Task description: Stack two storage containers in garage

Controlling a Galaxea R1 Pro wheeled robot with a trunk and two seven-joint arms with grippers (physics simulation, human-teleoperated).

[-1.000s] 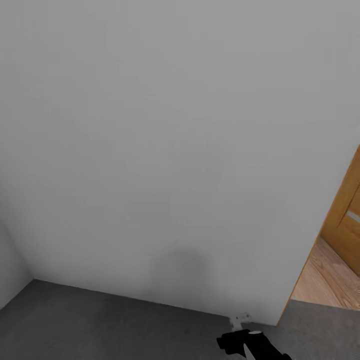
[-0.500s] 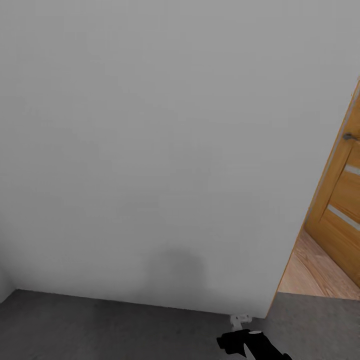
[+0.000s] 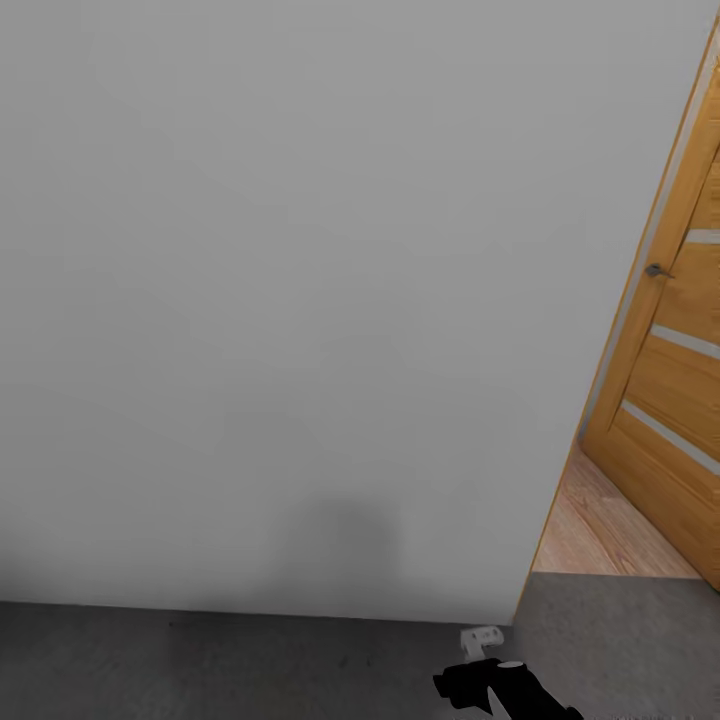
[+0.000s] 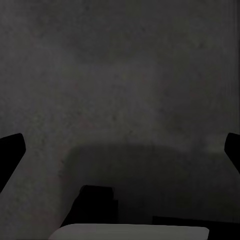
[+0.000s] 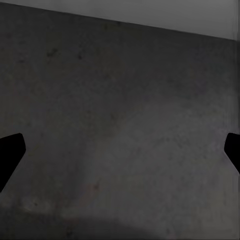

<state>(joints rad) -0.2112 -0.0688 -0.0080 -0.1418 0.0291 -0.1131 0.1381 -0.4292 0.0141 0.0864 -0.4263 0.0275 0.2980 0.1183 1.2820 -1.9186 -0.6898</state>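
White wall [image 3: 280, 300] ahead, concrete floor [image 3: 200, 660] below, orange door [image 3: 670, 370] right. Left gripper [image 4: 120, 150] and right gripper [image 5: 120, 150] spread wide, empty.

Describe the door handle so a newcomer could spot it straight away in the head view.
Start at the big white wall that spans most of the head view, then go to its right edge, where an orange wooden door stands in the opening. The handle is the small dark grey lever near the door's left edge, below the top pale strip. It is the only dark metal part on the orange wood.
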